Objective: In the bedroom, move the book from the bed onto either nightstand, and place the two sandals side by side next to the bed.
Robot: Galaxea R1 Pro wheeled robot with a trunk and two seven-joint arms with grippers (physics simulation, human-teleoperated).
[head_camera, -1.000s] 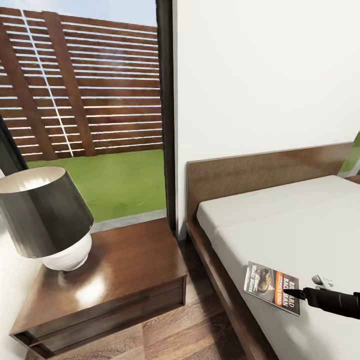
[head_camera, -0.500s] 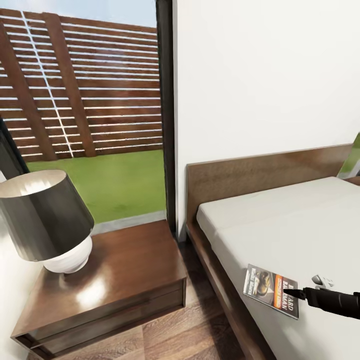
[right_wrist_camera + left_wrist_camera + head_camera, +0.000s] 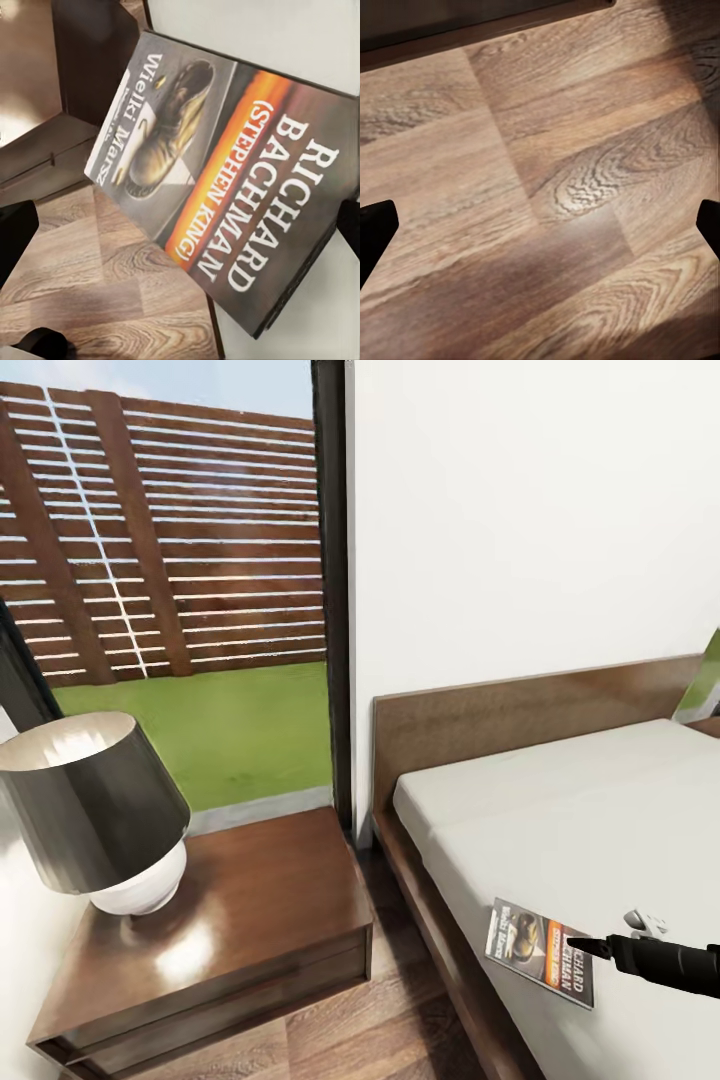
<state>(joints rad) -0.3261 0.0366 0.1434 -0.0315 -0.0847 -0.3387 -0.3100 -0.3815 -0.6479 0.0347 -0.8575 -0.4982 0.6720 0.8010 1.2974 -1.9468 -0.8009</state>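
Looking down from the head camera, the bed (image 3: pixel 600 810) with its bare grey mattress sits on the right against a white wall. The book (image 3: pixel 538 951) lies flat near the mattress's edge closest to the nightstand (image 3: pixel 225 935). The right gripper (image 3: pixel 583 945) reaches in from the right, its dark fingertip over the book's cover; whether its fingers are spread or closed cannot be told here. A lamp (image 3: pixel 100 810) with a dark shade stands on the nightstand, in front of a tall window showing grass and a slatted fence.

From the left wrist camera, the left gripper (image 3: pixel 540 225) hangs over the wood-plank floor (image 3: pixel 547 187), fingertips spread wide with nothing between them.

From the right wrist camera, the book (image 3: pixel 225 180) fills the space between the widely spread fingertips, its corner overhanging the mattress edge above the floor (image 3: pixel 112 300).
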